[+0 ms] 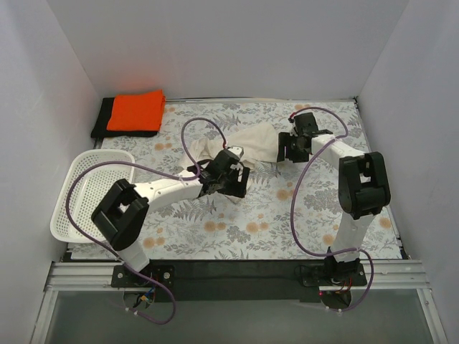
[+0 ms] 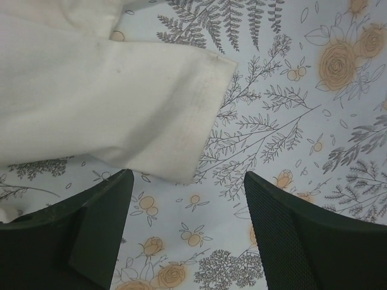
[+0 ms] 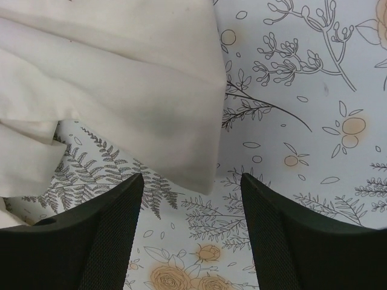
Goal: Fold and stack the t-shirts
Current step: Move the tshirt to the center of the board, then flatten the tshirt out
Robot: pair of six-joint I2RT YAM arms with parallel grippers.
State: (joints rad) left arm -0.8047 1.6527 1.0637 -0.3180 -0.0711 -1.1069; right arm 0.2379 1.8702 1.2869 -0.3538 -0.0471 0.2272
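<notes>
Across the middle of the worktop [image 1: 287, 222] lay the cream t-shirt [image 1: 259, 140], loosely bunched and not yet folded. Its long axis ran roughly left to right, with the right end tilted a little toward the far wall. An arm stood at each end of it, probably so that both ends could be taken together and the cloth drawn out flat.

The left gripper [image 2: 187, 176] hung over the near-left end with its jaws well apart and nothing between them. A sleeve [image 2: 121, 103] lay flat just ahead of the fingertips, its hemmed opening toward the bare floral print.

The right gripper [image 3: 192, 178] hovered at the far-right end, its jaws likewise parted and gripping nothing. A folded edge of the cream cloth reached almost to the fingertips, but I could not tell whether it touched them.

At the far-left corner the orange t-shirt [image 1: 136, 110] sat folded on top of the black t-shirt [image 1: 100, 118], which looked like the stack the cream one was meant to join. The white basket [image 1: 72, 208] stood at the left edge, well clear of the cloth.
</notes>
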